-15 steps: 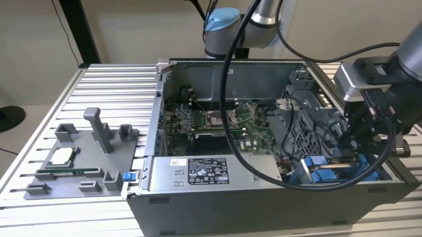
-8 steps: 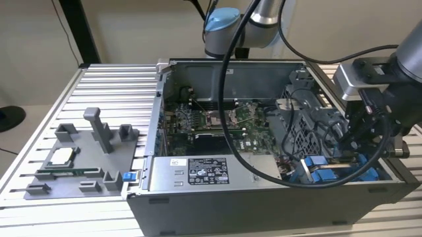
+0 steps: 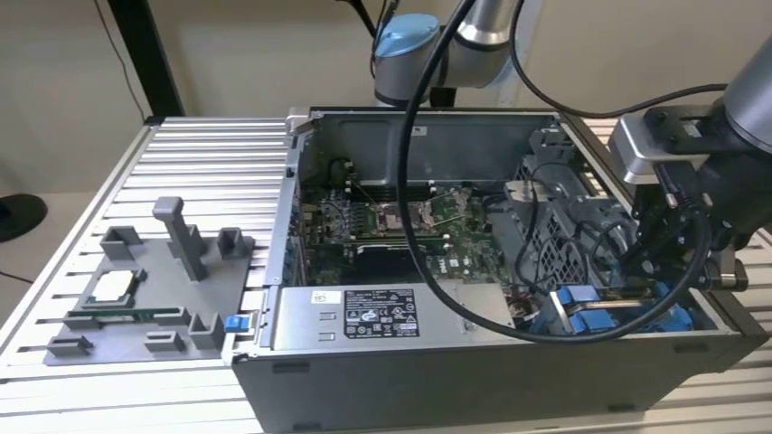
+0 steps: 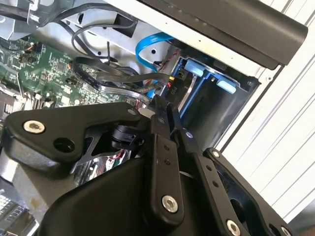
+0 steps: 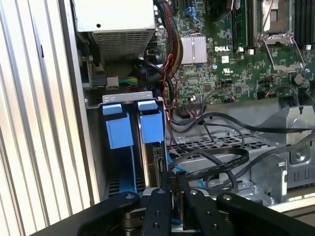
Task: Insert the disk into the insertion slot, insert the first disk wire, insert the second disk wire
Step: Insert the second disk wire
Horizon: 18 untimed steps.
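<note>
The disk (image 5: 158, 156) stands edge-on in the insertion slot (image 5: 126, 98) at the case's corner, held in its blue carrier (image 5: 151, 127). A second blue carrier (image 5: 118, 130) sits beside it. My gripper (image 5: 177, 179) is just above the disk's connector end, fingers pressed together. A thin blue disk wire (image 5: 171, 161) runs from beside the disk to the fingertips, and they look shut on its end. In the second wrist view the gripper (image 4: 165, 109) points at the blue-framed slot (image 4: 221, 105), beside a plug (image 4: 170, 82) with red and yellow leads. In the exterior view the gripper (image 3: 663, 289) reaches into the case's right front corner.
A grey labelled power-supply box (image 3: 374, 316) lies along the case front. The motherboard (image 5: 236, 54) fills the case floor. Black flat cables (image 5: 221, 164) loop over a perforated metal bracket (image 5: 231, 145) close to the fingers. A grey fixture plate (image 3: 145, 298) with parts sits on the slatted table on the exterior view's left.
</note>
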Tool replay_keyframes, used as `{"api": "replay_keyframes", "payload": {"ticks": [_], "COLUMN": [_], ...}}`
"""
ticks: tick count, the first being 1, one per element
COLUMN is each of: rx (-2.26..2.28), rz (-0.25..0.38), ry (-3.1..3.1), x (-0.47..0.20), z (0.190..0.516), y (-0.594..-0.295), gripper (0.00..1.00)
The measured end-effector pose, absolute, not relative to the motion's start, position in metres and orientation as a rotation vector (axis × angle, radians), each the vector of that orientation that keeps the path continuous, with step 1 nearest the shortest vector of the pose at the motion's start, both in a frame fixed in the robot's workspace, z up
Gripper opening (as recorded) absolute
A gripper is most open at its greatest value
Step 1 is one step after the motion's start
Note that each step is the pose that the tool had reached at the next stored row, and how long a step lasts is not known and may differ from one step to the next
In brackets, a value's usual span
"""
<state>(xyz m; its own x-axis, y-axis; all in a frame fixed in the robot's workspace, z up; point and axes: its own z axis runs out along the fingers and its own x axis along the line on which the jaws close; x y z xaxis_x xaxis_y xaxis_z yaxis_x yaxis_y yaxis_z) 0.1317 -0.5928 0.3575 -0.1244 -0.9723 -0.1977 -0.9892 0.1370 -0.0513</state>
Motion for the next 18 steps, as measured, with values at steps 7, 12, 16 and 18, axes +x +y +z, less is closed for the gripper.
{"api": "replay_keyframes", "payload": {"ticks": [7,12,16,18], "rx": [-1.945,-1.945,-1.945,-1.946], "rz": [0.142,0.143,0.142,0.142], "ry": [2.230,2.229,2.229,2.229], "x": [0.1293,0.1276,0.1275,0.1275], "z": [0.3560,0.3533,0.3503,0.3492], "y": [-0.5935,-0.5956,-0.5958,-0.5958], "gripper": [0.00,0.00,0.00,0.00]}}
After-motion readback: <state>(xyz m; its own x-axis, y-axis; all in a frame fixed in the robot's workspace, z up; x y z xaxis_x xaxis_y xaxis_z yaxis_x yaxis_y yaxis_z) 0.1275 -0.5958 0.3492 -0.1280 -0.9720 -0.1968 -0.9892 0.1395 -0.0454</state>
